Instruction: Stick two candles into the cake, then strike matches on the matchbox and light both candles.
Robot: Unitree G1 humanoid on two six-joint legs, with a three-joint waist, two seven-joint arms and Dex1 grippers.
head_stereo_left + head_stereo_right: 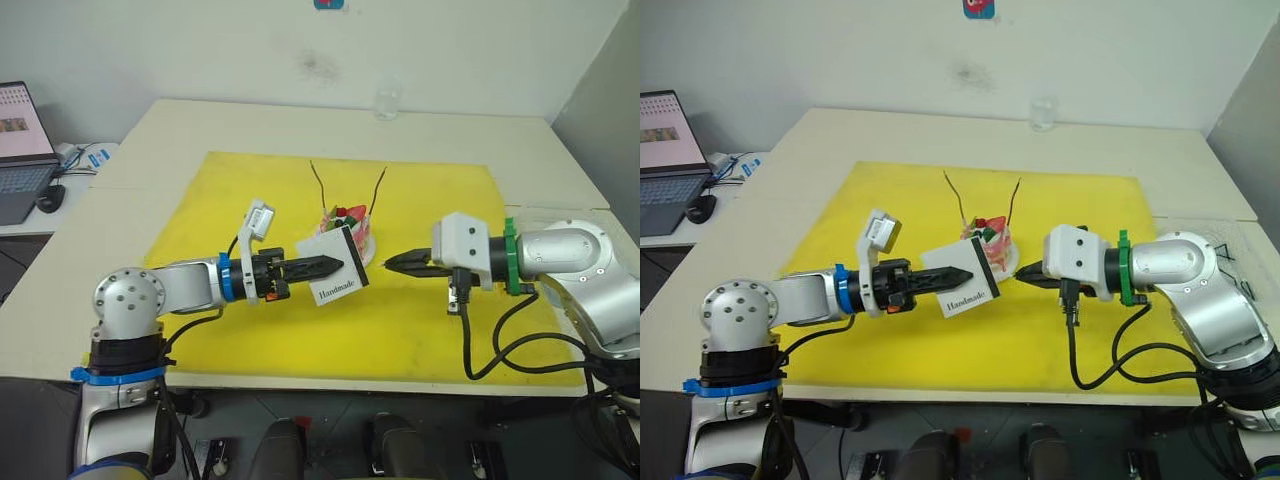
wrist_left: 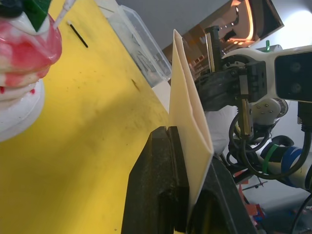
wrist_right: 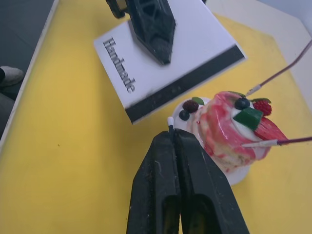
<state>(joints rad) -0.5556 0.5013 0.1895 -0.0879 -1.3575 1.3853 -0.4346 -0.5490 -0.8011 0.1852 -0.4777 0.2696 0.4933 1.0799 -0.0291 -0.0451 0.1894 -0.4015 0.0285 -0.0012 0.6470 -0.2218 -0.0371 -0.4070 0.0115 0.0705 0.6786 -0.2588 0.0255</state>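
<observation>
On the yellow mat sat the cake with both candles already stuck in — that part was done. The left gripper pinched the matchbox tight, lifted just in front of the cake. The right gripper was squeezed on a match, its white tip near the box's black strip. Striking and lighting were left — no flame yet.
</observation>
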